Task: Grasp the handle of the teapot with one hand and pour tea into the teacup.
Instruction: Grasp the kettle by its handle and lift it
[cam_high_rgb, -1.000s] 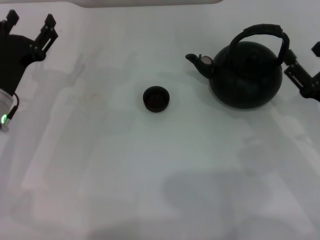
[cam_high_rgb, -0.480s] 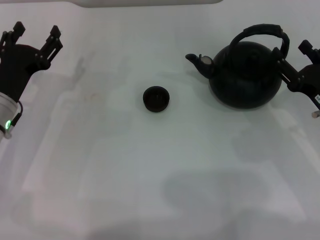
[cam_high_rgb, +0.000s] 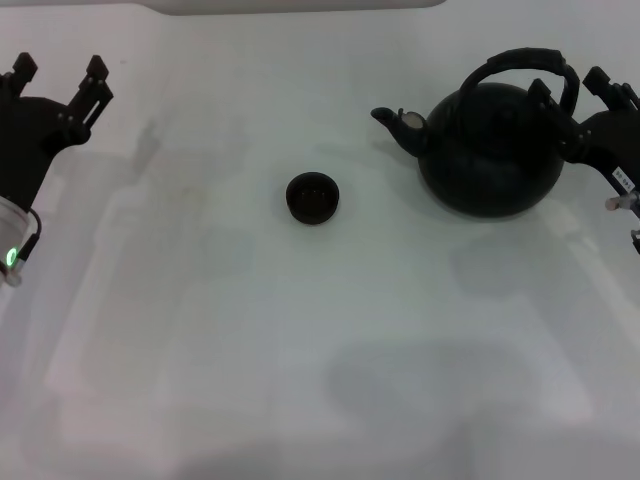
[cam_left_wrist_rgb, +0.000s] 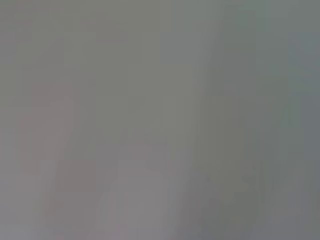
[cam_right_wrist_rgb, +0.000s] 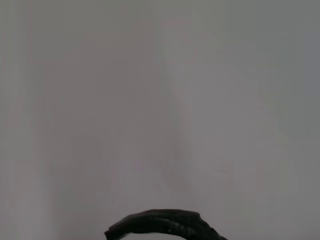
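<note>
The teapot (cam_high_rgb: 492, 150) sits upright on the white counter (cam_high_rgb: 300, 340) at the far right of the scene, its short spout pointing left toward the middle. Its handle (cam_high_rgb: 520, 65) arches over the top of the round black body, and the same handle (cam_right_wrist_rgb: 162, 225) shows as a dark textured curve at the edge of the right wrist view, with only pale counter beyond it. The teacup (cam_high_rgb: 312, 197) stands to the left of the teapot, well apart from it and a little nearer, roughly at the middle of the counter, upright with its mouth open upward.

The right gripper (cam_high_rgb: 572, 92) is at the right edge of the scene, just beside the right end of the handle. Its 2 fingers (cam_high_rgb: 541, 96) are spread, 1 lying against the pot's upper right shoulder by the handle's foot and the other farther right; whether either finger actually touches the handle I cannot tell. They pinch nothing.

The left gripper (cam_high_rgb: 58, 75) hangs over the far left of the counter, well apart from both teacup and teapot. Its 2 fingers (cam_high_rgb: 96, 72) are spread apart and point away toward the far side, with nothing between them. A small green light glows on the left arm near the left edge
</note>
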